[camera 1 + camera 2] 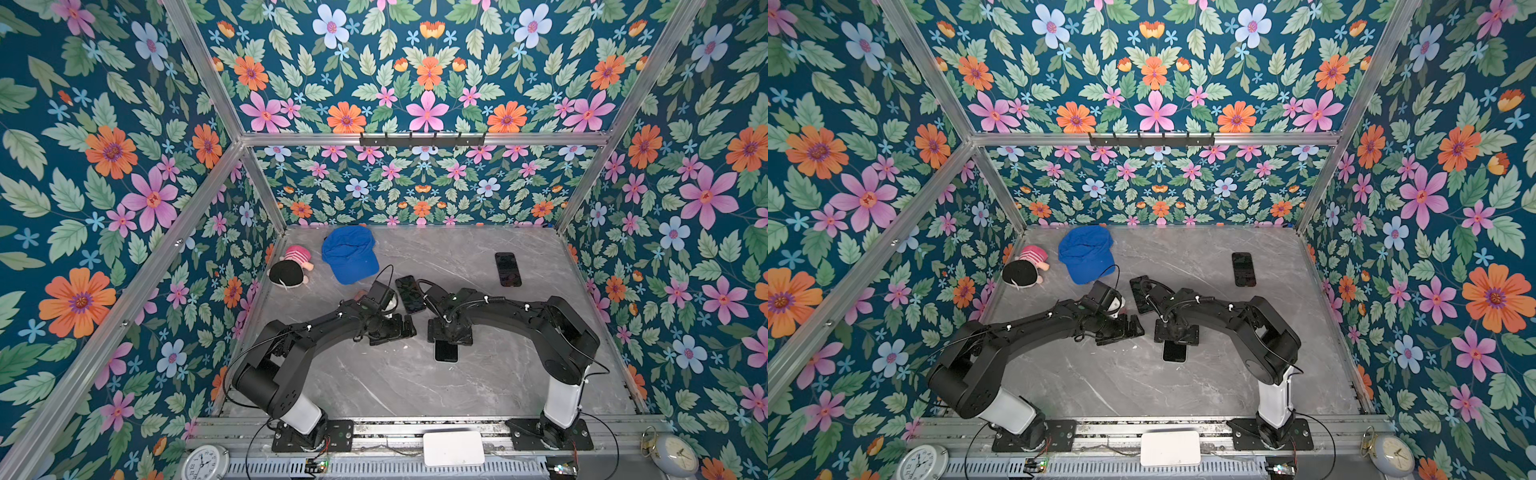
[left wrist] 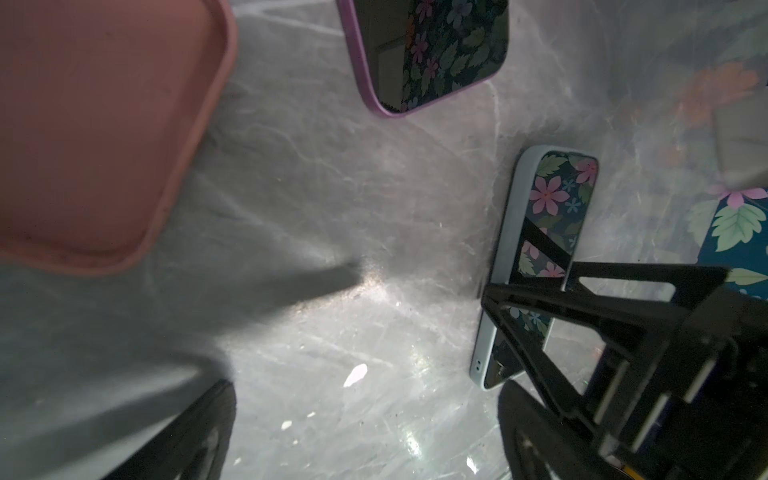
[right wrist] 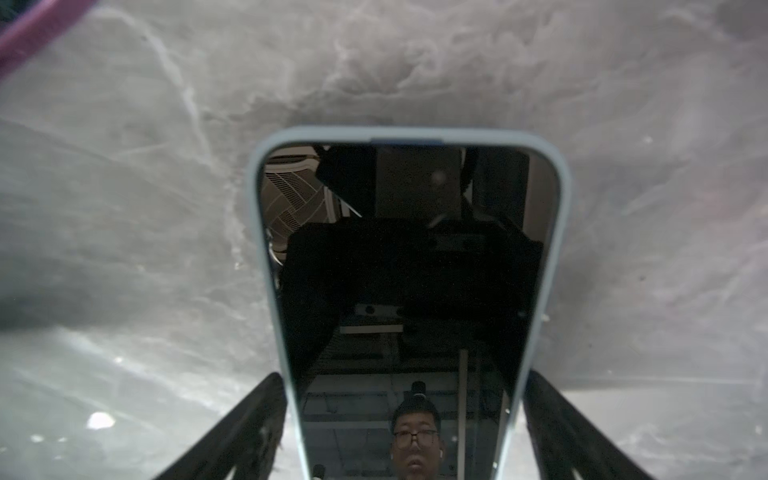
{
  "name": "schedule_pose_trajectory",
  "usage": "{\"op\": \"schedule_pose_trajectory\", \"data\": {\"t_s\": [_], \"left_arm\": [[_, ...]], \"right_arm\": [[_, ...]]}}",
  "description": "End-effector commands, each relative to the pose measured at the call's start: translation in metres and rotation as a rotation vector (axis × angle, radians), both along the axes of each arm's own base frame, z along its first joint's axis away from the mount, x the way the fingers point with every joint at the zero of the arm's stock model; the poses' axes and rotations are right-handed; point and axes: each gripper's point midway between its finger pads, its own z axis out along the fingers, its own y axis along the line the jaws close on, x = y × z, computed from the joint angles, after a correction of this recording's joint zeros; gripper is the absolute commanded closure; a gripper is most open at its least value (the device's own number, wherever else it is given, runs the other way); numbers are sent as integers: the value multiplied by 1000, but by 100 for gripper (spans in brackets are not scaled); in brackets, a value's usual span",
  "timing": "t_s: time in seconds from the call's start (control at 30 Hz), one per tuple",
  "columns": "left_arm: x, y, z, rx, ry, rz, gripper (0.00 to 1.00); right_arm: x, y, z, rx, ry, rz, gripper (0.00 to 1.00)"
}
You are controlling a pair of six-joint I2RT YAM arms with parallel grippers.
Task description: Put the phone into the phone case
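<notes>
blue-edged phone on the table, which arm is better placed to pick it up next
Right. The right gripper straddles the blue-edged phone, one finger along each long side. The left gripper hangs open over bare table near the pink case, off to the phone's side.

Flowered wallpaper covers the walls on three sides. Silver metal bars frame them above a grey marbled tabletop.

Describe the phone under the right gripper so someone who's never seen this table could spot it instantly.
On the grey marble table, look near the middle for the right gripper. The phone lies flat beneath it, screen up, its end poking out toward the front. Its rim is pale blue; the neighbouring phone has a purple rim.
</notes>
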Motion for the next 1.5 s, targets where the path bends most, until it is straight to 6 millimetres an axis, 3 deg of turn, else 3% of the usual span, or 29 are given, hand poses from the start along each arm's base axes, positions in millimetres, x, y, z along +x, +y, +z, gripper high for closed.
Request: {"op": "schedule_pose_trajectory", "data": {"t_s": [0.0,0.27,0.53,0.67,0.8,1.03,1.27,1.47], "left_arm": [[1,-1,2,-11,-9,-13,0],[1,1,2,-16,-9,-12,0],[5,-3,9,-41,-20,-23,0],[11,-8,15,-61,-32,-34,0],[18,-16,21,-96,-44,-62,1],[31,-25,29,-136,-59,-84,1],[38,-32,30,-160,-46,-113,1],[42,-32,30,-160,-42,-123,1]], "right_arm": [[-5,-13,-4,-70,21,-9,19],[-4,-12,-3,-67,20,-6,35],[2,-22,7,-66,13,-9,38],[15,-33,16,-41,-5,-6,40],[40,-52,26,-14,-35,11,42],[107,-100,46,-4,-111,23,46],[173,-128,51,-14,-152,62,47],[214,-141,46,40,-175,111,50]]}}
